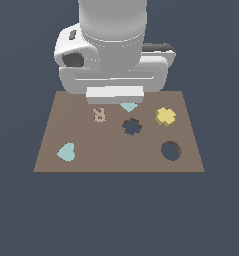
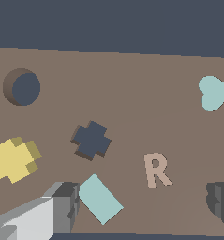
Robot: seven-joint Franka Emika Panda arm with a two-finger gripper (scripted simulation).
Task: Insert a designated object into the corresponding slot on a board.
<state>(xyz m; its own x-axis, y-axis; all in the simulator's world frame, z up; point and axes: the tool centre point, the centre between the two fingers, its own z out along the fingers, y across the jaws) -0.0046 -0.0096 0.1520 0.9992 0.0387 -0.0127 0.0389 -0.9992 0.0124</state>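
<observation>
Gripper [image 2: 141, 206] fingers [image 2: 62, 206] stand apart with nothing between them, poised over the board [image 1: 56, 135] near its far edge; the arm's body hides them in the exterior view. Under the pincer lies a pale teal flat piece [image 2: 100, 198], with the tan letter R [image 1: 99, 114] just beside it. The yellow lobed piece [image 1: 165, 116] rests flat on the board toward the exterior view's right edge, apart from the pincer and untouched. Between it and the R sits the lobed dark slot [image 1: 132, 126], empty. A round hole [image 1: 171, 151] lies nearer the front right corner, a teal heart [image 1: 66, 152] near the front left.
</observation>
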